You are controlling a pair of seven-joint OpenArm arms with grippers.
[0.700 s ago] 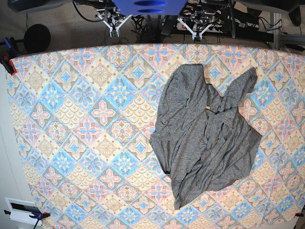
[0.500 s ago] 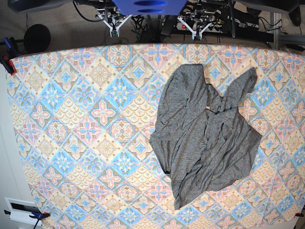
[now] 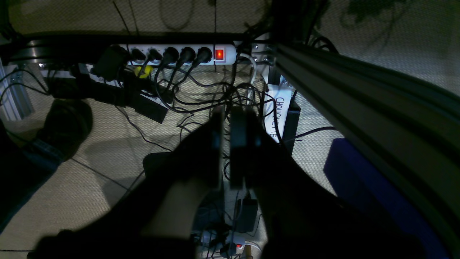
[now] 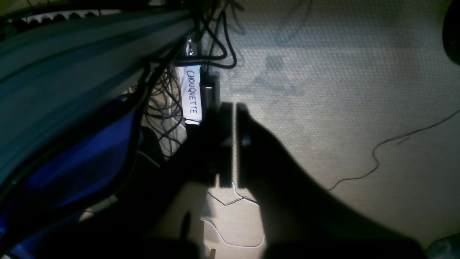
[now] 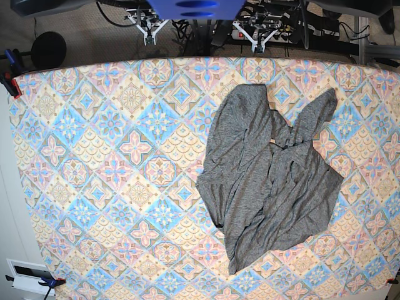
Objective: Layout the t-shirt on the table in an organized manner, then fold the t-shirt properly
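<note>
Both pincers are closed & empty: the left gripper (image 3: 225, 144) and the right gripper (image 4: 234, 144) each show fingers pressed together with only a thin slit between, nothing held. In the base view they sit beyond the far edge of the table (image 5: 94, 156), the left gripper (image 5: 257, 45) nearer to the shirt than the right gripper (image 5: 149, 41). They are parked off the table, prob. because no reach is begun yet; wrist cams see floor, cables and a power strip (image 3: 172, 54) w/ a red switch.

The t-shirt (image 5: 269, 181) lies crumpled on the table's right half in the base view, well apart from both grippers. Fabric is bunched w/ many creases, one sleeve going toward the far edge, another toward the far right. Layout step is not yet done; folding comes after.

No containers in view, so nothing to report inside any.
</note>
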